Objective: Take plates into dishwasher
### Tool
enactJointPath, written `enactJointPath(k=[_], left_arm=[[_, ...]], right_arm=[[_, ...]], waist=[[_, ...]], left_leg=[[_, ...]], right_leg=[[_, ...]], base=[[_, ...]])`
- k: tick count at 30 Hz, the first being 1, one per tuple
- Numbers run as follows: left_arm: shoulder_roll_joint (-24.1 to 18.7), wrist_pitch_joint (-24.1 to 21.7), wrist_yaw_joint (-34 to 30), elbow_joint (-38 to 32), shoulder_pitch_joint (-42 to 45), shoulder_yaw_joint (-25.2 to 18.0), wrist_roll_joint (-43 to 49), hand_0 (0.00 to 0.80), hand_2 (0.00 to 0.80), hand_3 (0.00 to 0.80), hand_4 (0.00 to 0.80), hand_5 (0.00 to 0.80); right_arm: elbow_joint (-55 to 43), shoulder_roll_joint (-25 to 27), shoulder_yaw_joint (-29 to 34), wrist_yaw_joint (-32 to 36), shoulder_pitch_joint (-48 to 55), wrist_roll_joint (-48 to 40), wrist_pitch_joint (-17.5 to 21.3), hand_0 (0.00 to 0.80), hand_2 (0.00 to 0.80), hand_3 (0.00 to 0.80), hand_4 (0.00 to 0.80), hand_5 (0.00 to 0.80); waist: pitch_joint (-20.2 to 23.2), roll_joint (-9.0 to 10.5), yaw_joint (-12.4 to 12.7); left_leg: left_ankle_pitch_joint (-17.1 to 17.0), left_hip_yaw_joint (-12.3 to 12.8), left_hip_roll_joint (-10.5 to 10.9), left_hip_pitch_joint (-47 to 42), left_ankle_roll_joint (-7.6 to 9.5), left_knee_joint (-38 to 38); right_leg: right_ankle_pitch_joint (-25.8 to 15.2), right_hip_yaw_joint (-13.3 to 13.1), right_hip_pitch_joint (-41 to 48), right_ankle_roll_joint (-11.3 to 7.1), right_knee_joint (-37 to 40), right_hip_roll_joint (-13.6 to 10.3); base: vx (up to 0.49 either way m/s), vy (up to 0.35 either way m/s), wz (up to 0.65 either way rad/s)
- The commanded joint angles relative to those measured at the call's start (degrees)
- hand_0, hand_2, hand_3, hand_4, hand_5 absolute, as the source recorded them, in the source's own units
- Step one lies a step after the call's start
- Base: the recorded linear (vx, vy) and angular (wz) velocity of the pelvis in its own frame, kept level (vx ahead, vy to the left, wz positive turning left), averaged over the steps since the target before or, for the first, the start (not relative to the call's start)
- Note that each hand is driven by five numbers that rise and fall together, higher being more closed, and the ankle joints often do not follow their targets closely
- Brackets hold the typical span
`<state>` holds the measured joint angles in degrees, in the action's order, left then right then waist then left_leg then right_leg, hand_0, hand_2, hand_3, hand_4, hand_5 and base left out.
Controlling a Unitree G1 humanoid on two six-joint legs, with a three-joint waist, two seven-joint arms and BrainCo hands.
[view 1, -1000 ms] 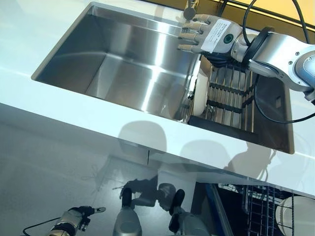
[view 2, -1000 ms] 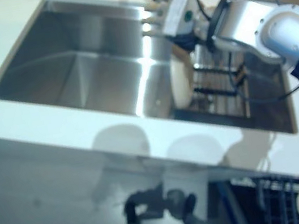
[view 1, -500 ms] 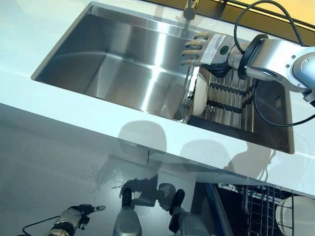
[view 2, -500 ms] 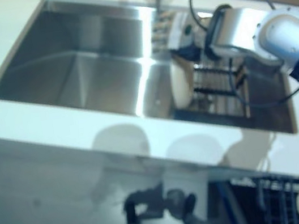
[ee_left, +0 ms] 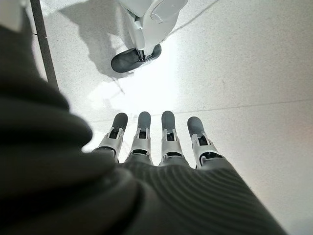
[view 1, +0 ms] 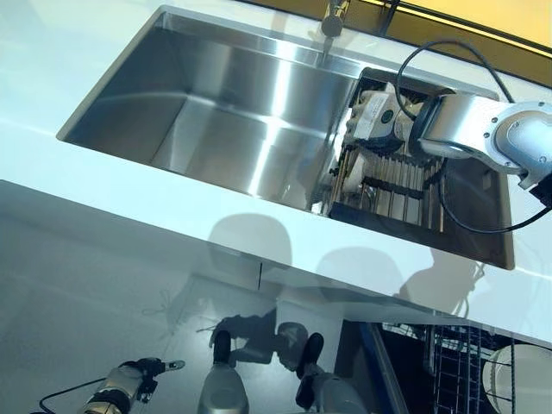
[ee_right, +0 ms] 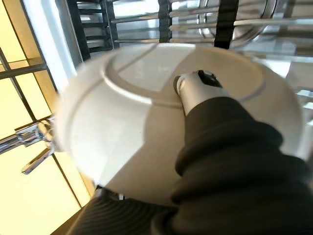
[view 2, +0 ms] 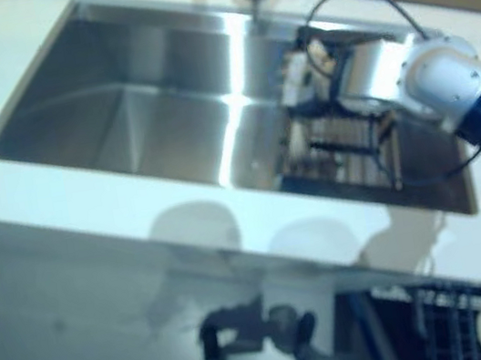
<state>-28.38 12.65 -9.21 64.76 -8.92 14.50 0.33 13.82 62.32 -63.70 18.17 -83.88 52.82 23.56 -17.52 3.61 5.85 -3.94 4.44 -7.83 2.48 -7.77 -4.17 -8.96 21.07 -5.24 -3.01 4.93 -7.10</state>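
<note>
The white plate (ee_right: 146, 127) stands on edge in the drying rack (view 1: 405, 185) that sits in the right end of the steel sink (view 1: 233, 112). In the right wrist view its underside fills the picture, with the raised foot ring plainly seen, and the thumb (ee_right: 195, 88) of the right hand (view 1: 373, 116) lies flat against that underside, just inside the ring. The other fingers of this hand are hidden behind the plate, so how far they are curled round its rim cannot be told. From the head views the right hand is down at the rack's far-left corner, right at the plate's upper edge. Past the hand, at the far rim of the sink, stands the tap (view 1: 330, 19). A dishwasher rack (view 1: 470, 366) shows far below, under the counter (view 1: 129, 185), well apart from the hand. The left hand (ee_left: 161, 147) hangs low over the pale floor (ee_left: 254, 73), its fingers straight, side by side, touching nothing.
</note>
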Motion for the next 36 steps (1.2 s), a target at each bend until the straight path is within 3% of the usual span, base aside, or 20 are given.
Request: enactJointPath(k=[1, 7, 15, 21, 30, 34, 36], left_arm=[[-3.6, -0.4, -0.5, 0.4, -0.5, 0.9, -1.2, 0.000, 0.000, 0.000, 0.000, 0.000], [-3.6, -1.0, -0.7, 0.4, 0.4, 0.6, -0.3, 0.000, 0.000, 0.000, 0.000, 0.000], [-3.6, -2.4, -0.7, 0.4, 2.2, 0.6, 1.1, 0.000, 0.000, 0.000, 0.000, 0.000], [-2.8, -3.1, -0.6, 0.4, 3.2, 1.1, 0.2, 0.000, 0.000, 0.000, 0.000, 0.000], [-1.3, -5.1, -1.1, 1.5, 5.9, 0.7, 1.9, 0.000, 0.000, 0.000, 0.000, 0.000], [-1.0, -6.9, -1.6, 2.0, 7.2, -0.5, 3.9, 0.000, 0.000, 0.000, 0.000, 0.000], [-1.1, -7.8, -2.0, 2.3, 7.6, -0.8, 4.7, 0.000, 0.000, 0.000, 0.000, 0.000]], right_arm=[[2.8, -0.3, -0.5, -3.2, -1.7, 0.6, 0.5, 0.800, 0.800, 0.800, 0.800, 0.800], [4.0, 0.8, -0.5, -6.5, -2.1, 2.4, 0.9, 0.800, 0.800, 0.800, 0.800, 0.800], [6.6, 4.0, -0.9, -11.7, -5.9, 2.6, -4.0, 0.800, 0.800, 0.800, 0.800, 0.800], [10.0, 7.1, -0.4, -17.7, -9.3, 0.7, -7.2, 0.800, 0.800, 0.800, 0.800, 0.800], [12.1, 12.6, 5.1, -21.7, -7.2, -11.9, -13.8, 0.800, 0.800, 0.800, 0.800, 0.800], [11.5, 16.7, 14.2, -24.1, 0.3, -23.7, -21.1, 0.800, 0.800, 0.800, 0.800, 0.800], [12.8, 18.7, 19.7, -25.2, 5.0, -28.6, -22.1, 0.800, 0.800, 0.800, 0.800, 0.800]], waist=[[-0.2, 2.39, 1.4], [0.8, 2.49, 1.2], [4.9, 3.43, -0.5], [8.4, 2.98, -2.5], [13.2, 2.09, -5.5], [14.7, 1.63, -7.5], [15.1, 1.41, -8.5]], left_leg=[[-2.6, 2.2, 1.2, 3.8, 1.02, -0.8], [-2.3, 2.2, 1.4, 3.1, 1.09, -0.8], [-1.2, 3.0, 1.3, 0.6, 1.07, -0.8], [0.1, 5.0, 0.5, -2.6, 1.06, -0.8], [1.5, 7.8, -0.7, -6.6, 0.69, -0.8], [1.9, 9.0, -1.3, -8.0, 0.49, -0.8], [2.3, 9.7, -1.6, -8.7, 0.38, -0.8]], right_leg=[[3.6, -2.4, 3.9, -6.18, 0.1, -2.6], [3.8, -2.4, 4.5, -6.18, 0.1, -2.5], [4.4, -4.0, 5.9, -6.57, 0.1, -2.2], [4.8, -5.9, 7.3, -6.86, 0.1, -2.1], [5.3, -8.5, 8.8, -7.20, 0.1, -1.7], [5.4, -10.8, 8.7, -7.20, 0.1, -1.1], [5.5, -12.0, 8.6, -7.18, 0.1, -0.7]], base=[[0.000, 0.000, 0.00], [0.007, -0.005, 0.00], [0.027, -0.025, -0.04], [0.049, 0.002, -0.17], [0.080, -0.001, -0.22], [0.099, -0.033, -0.26], [0.067, -0.031, -0.17]])
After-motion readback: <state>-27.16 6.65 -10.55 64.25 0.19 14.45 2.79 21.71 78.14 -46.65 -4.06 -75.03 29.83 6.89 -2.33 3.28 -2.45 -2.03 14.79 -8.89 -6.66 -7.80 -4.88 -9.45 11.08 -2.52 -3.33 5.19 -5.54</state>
